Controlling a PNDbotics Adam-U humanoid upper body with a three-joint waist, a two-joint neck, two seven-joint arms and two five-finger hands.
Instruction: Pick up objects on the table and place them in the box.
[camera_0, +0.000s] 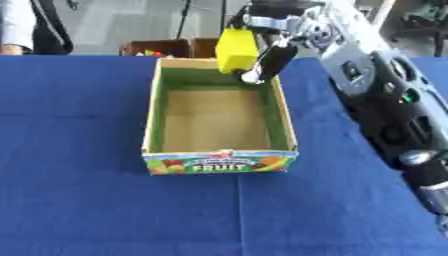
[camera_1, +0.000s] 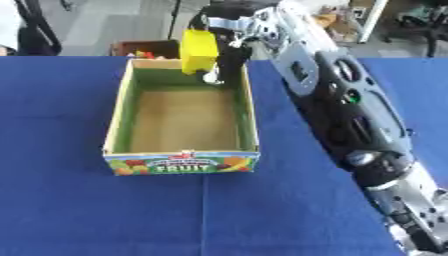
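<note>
The tabletop (camera_0: 79, 150) is covered in a plain deep blue cloth. The box (camera_0: 153, 115) has green inner walls, a tan cardboard floor and pale edges; its near outer face carries bright fruit pictures in red, orange and yellow, with the word FRUIT in white on green. The block (camera_0: 236, 49) is solid yellow. The right hand (camera_0: 276, 57) is black with silver parts; its arm is black and grey.

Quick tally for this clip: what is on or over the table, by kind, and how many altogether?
Yellow block, held by the right robot hand: 1
Fruit-printed cardboard box, nothing inside: 1
Total: 2
</note>
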